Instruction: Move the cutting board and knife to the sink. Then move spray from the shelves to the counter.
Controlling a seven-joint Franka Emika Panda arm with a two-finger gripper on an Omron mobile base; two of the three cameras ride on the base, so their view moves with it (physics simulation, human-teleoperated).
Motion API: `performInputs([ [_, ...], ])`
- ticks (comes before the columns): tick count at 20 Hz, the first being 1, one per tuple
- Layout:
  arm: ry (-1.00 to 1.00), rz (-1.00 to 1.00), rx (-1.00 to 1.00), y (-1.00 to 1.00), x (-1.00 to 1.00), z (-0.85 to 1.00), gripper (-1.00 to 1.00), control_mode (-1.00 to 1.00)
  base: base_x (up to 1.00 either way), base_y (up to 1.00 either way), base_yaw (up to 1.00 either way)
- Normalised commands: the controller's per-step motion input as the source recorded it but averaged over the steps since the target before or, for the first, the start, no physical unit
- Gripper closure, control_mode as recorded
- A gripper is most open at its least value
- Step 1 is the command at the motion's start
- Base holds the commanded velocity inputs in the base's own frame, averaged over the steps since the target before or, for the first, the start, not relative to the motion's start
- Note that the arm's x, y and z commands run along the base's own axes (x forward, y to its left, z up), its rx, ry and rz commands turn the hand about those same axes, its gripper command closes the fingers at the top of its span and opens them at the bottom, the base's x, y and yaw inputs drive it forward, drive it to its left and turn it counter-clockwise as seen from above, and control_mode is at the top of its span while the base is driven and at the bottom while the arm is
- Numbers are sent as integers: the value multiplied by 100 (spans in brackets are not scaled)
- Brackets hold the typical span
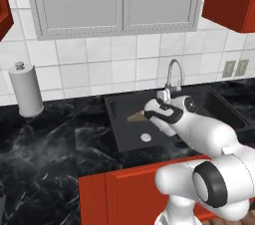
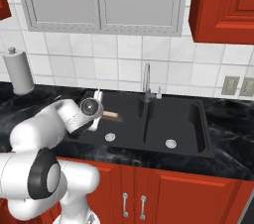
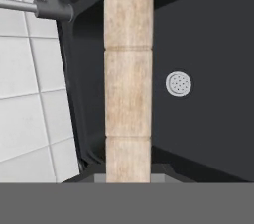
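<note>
Presently the cutting board (image 3: 128,79) is pinched edge-on in the gripper (image 1: 149,115), its long axis running straight ahead of the fingertips, with the sink (image 2: 191,139) basin directly below.
</note>
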Motion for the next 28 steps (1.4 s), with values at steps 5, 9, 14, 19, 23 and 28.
performInputs([
  [5, 2, 0, -4, -5, 26, -8, 100, -100, 0, 0, 0],
  [9, 0, 0, -4, -8, 18, -6, 100, -100, 0, 0, 0],
  [14, 0, 0, -2, -6, 15, -9, 100, -100, 0, 0, 0],
  [19, -4, 1, 0, 0, 15, -9, 100, -100, 0, 0, 0],
  [23, 0, 1, 0, 0, 20, -9, 100, -100, 0, 0, 0],
  [28, 0, 1, 0, 0, 23, -13, 100, -100, 0, 0, 0],
])
